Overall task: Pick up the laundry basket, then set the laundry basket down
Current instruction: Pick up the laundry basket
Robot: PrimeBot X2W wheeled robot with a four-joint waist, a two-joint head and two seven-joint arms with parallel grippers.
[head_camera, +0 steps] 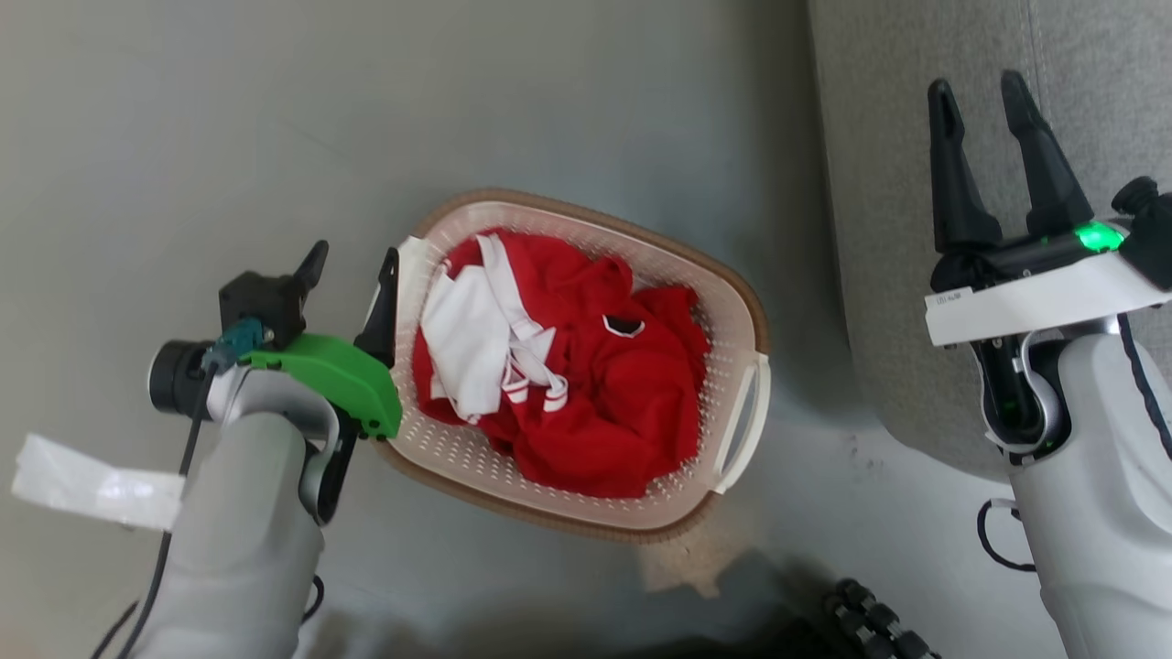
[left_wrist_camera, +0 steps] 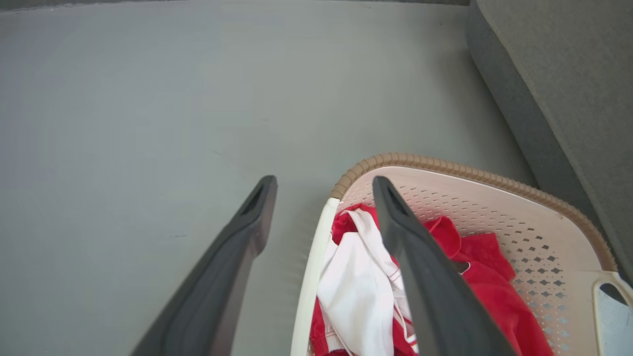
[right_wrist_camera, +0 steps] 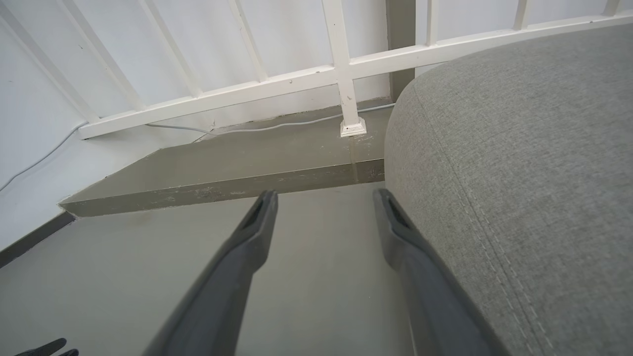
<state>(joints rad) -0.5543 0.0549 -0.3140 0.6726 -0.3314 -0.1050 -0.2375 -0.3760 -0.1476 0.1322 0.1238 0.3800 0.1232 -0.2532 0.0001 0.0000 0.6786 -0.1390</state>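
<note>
The laundry basket stands on the grey floor in the middle of the head view, cream with perforated walls, a brown rim and red-and-white clothes inside. Its white handles are at its left and right ends. My left gripper is open at the basket's left end. In the left wrist view, the left gripper straddles the white handle: one finger is outside the basket, the other over the clothes. My right gripper is open, held well right of the basket over grey upholstery.
A grey upholstered seat flanks the basket's right side and appears in the right wrist view as a grey cushion. A white railing and a raised floor step lie beyond. White tape hangs off my left forearm. Open floor lies left of the basket.
</note>
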